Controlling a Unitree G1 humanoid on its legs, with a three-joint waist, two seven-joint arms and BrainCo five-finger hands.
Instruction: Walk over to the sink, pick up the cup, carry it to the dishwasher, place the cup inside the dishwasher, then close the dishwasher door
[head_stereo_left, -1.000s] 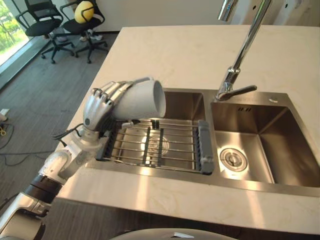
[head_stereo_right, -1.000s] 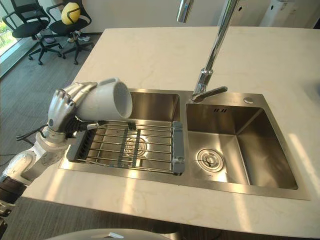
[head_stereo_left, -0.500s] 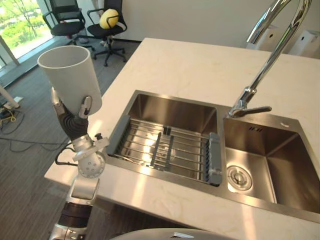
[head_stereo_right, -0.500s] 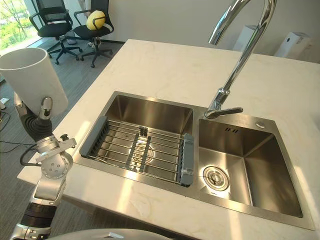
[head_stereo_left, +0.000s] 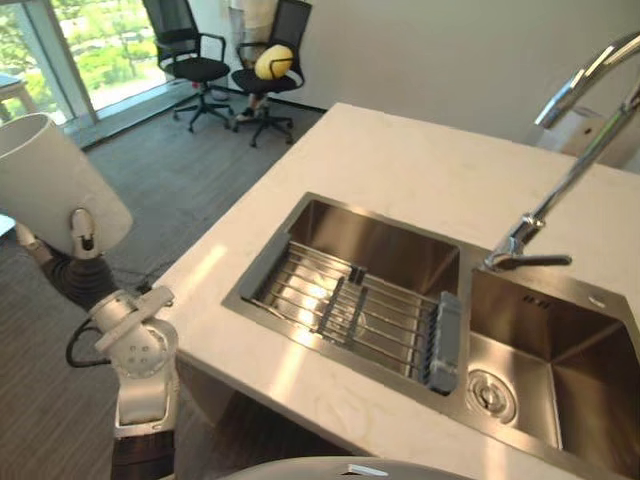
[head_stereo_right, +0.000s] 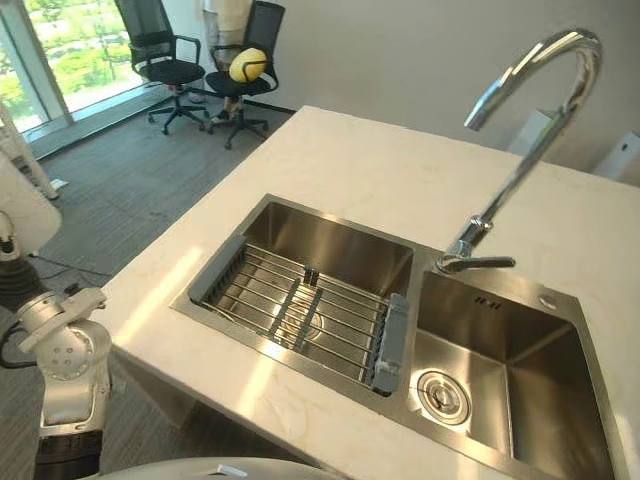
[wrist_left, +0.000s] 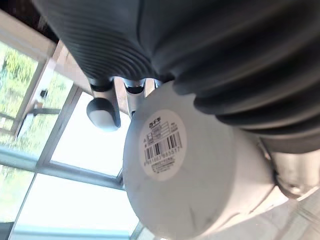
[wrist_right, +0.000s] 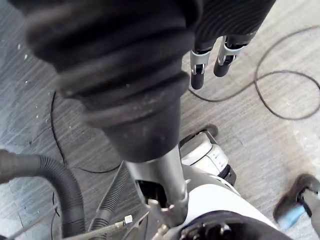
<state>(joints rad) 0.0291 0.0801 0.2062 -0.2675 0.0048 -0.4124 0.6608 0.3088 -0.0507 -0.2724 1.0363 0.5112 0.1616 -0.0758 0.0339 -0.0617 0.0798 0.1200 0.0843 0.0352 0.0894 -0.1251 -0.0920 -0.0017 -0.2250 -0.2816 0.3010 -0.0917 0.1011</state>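
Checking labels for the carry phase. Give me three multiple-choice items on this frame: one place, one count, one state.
1. Where is the cup?
A. On the rack in the sink
B. On the counter by the tap
C. In the left hand, past the edge of the counter, above the floor

2. How many basins does the sink have?
A. One
B. Two
C. Three

3. What is the left hand's state?
A. Shut on the cup
B. Open, touching nothing
C. Shut, holding nothing

Answers:
1 C: the white cup is raised to the left of the counter with grey floor behind it.
2 B: a divider under the tap splits the steel sink into two basins.
3 A: the thumb lies against the cup's side, and the left wrist view shows the cup's base against the hand.
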